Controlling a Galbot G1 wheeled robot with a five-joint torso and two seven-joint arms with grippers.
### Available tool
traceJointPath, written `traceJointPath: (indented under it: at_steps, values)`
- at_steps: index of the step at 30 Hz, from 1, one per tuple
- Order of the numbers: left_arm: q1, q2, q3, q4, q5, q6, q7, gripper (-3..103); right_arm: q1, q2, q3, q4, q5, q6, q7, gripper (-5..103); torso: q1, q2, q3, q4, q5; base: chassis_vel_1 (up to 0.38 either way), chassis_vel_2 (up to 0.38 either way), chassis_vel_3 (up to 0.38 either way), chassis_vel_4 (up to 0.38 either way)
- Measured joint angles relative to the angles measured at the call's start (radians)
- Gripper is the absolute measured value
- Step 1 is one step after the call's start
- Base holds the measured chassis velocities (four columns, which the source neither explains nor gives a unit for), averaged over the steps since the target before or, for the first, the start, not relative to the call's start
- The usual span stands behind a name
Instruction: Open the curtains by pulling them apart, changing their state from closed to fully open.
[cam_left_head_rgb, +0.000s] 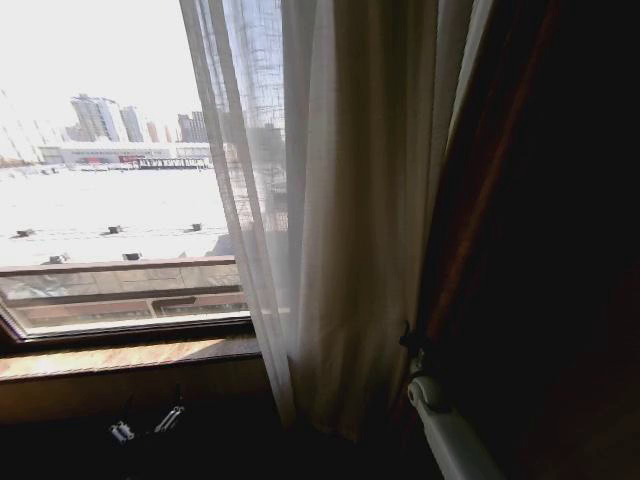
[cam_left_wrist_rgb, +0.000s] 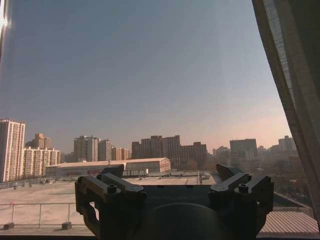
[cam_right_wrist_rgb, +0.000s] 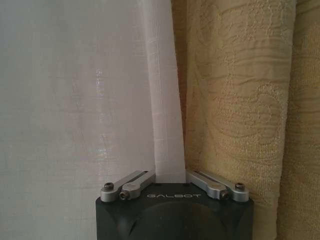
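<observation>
A sheer white curtain (cam_left_head_rgb: 340, 200) hangs gathered in pleats right of the bare window pane (cam_left_head_rgb: 100, 150). My right gripper (cam_left_head_rgb: 412, 345) sits low against its right side, at the end of the white arm (cam_left_head_rgb: 450, 430). In the right wrist view the right gripper (cam_right_wrist_rgb: 170, 177) is shut on a narrow fold of the sheer curtain (cam_right_wrist_rgb: 162, 100). My left gripper (cam_left_head_rgb: 145, 425) hangs low below the sill, apart from the fabric. In the left wrist view the left gripper (cam_left_wrist_rgb: 172, 177) stands open and holds nothing, facing the glass, with the curtain edge (cam_left_wrist_rgb: 295, 90) off to one side.
A heavy patterned drape (cam_right_wrist_rgb: 240, 100) hangs right beside the sheer fabric and looks dark in the head view (cam_left_head_rgb: 520, 200). A wooden sill (cam_left_head_rgb: 130, 355) runs under the window, with a dark wall below it. Outside are a rooftop and distant buildings (cam_left_wrist_rgb: 165, 150).
</observation>
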Motion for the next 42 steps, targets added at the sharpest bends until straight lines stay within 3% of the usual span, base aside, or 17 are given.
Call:
traceJointPath:
  at_steps: [5, 8, 11, 12, 17, 20, 23, 26, 33, 42]
  values:
    - [0.000, 0.000, 0.000, 0.000, 0.000, 0.000, 0.000, 100, -0.026, 0.006, -0.012, 0.051, 0.011, -0.006, -0.012, 0, 0.000, 0.000, 0.000, 0.0000, -0.0001, 0.000, 0.000, 0.000, 0.000]
    - [0.000, 0.000, 0.000, 0.000, 0.000, 0.000, 0.000, 100, -0.060, 0.005, -0.029, 0.111, 0.033, -0.024, -0.060, -3, 0.000, 0.000, 0.000, 0.0002, -0.0004, 0.000, 0.000, 0.000, 0.000]
    - [0.000, 0.000, 0.000, 0.000, 0.000, 0.000, 0.000, 100, -0.132, 0.000, -0.028, 0.199, 0.065, -0.045, -0.190, 12, 0.000, 0.000, 0.000, 0.0001, -0.0003, 0.000, 0.000, 0.000, 0.000]
    - [0.000, 0.000, 0.000, 0.000, 0.000, 0.000, 0.000, 100, -0.132, 0.000, -0.028, 0.199, 0.065, -0.045, -0.190, 12, 0.000, 0.000, 0.000, 0.0001, -0.0003, 0.000, 0.000, 0.000, 0.000]
    - [0.000, 0.000, 0.000, 0.000, 0.000, 0.000, 0.000, 100, -0.228, -0.022, -0.019, 0.281, 0.074, 0.010, -0.282, 34, 0.000, 0.000, 0.000, 0.0000, -0.0003, 0.000, 0.000, 0.000, 0.000]
    - [0.000, 0.000, 0.000, 0.000, 0.000, 0.000, 0.000, 100, -0.258, -0.029, -0.011, 0.313, 0.059, 0.023, -0.311, 40, 0.000, 0.000, 0.000, 0.0000, -0.0004, 0.000, 0.000, 0.000, 0.000]
    - [0.000, 0.000, 0.000, 0.000, 0.000, 0.000, 0.000, 100, -0.294, -0.032, -0.010, 0.361, 0.040, 0.030, -0.320, 56, 0.000, 0.000, 0.000, 0.0000, -0.0002, 0.000, 0.000, 0.000, 0.000]
    - [0.000, 0.000, 0.000, 0.000, 0.000, 0.000, 0.000, 100, -0.300, -0.028, -0.011, 0.372, 0.029, 0.033, -0.320, 62, 0.000, 0.000, 0.000, 0.0001, -0.0003, 0.000, 0.000, 0.000, 0.000]
    - [0.000, 0.000, 0.000, 0.000, 0.000, 0.000, 0.000, 100, -0.318, -0.019, -0.023, 0.396, 0.008, 0.044, -0.322, 95, 0.000, 0.000, 0.000, 0.0001, -0.0002, 0.037, 0.039, -0.031, -0.034]
    - [0.000, 0.000, 0.000, 0.000, 0.000, 0.000, 0.000, 100, -0.331, -0.017, -0.025, 0.406, -0.002, 0.049, -0.335, 100, 0.000, 0.000, 0.000, 0.0001, -0.0002, 0.179, 0.171, -0.164, -0.173]
